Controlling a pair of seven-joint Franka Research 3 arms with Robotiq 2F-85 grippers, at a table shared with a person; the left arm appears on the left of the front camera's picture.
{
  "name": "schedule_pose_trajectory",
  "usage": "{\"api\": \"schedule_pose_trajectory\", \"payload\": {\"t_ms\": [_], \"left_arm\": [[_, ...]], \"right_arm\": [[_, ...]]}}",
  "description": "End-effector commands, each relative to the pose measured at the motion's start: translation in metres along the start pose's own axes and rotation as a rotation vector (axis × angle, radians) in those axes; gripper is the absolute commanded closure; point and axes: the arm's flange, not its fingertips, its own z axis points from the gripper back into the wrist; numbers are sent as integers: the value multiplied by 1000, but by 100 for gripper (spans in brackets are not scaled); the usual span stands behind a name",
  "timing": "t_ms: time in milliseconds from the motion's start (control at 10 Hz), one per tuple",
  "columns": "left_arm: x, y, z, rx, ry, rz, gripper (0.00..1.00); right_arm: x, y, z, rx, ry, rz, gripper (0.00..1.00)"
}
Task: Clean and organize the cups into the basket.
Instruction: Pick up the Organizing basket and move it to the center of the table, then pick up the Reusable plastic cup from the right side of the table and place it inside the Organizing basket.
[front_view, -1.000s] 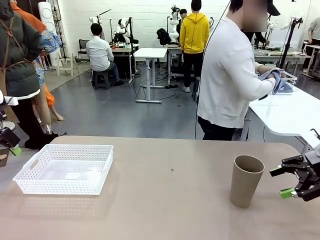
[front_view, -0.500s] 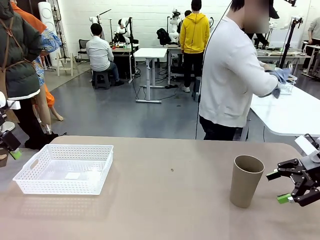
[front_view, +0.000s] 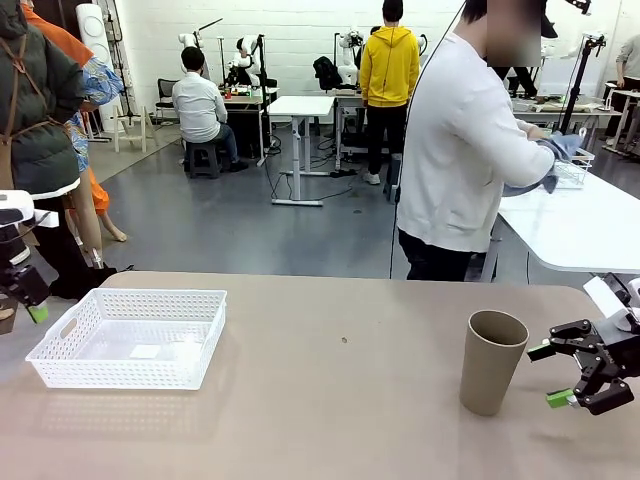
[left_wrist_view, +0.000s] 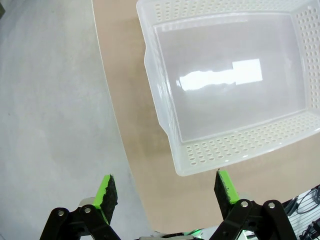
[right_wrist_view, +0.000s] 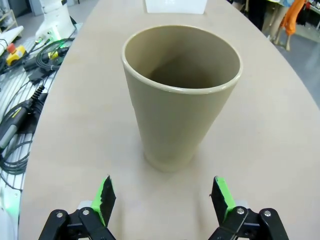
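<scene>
Surveying the table (front_view: 330, 430), we judge the job barely begun: no cup is in the basket (front_view: 160, 294), and the lifting, carrying and placing are all left to do. We count one white mesh basket, sitting on the table's left side with only light glare on its floor. We count one brown cup (front_view: 492, 362), upright on the right side, well apart from the basket. We count two grippers. Our right gripper (right_wrist_view: 163, 194) sits low beside the cup, jaws spread wide and gripping nothing, the cup just ahead of them. Our left gripper (left_wrist_view: 166, 186) hangs over the table edge near the basket's outer end, likewise spread and holding nothing.
</scene>
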Motion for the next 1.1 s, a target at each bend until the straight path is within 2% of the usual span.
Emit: {"api": "schedule_pose_trajectory", "payload": {"t_ms": [0,300,1000], "left_arm": [[18,-2,7,-3,12,35,0],[37,5,5,-26,-3,119,0],[68,-5,-18,-54,110,177,0]], "right_arm": [[-4,3,-17,-30,6,28,0],[-13,-1,-29,-10,-30,44,0],[-23,-8,-44,53,-57,30,0]]}}
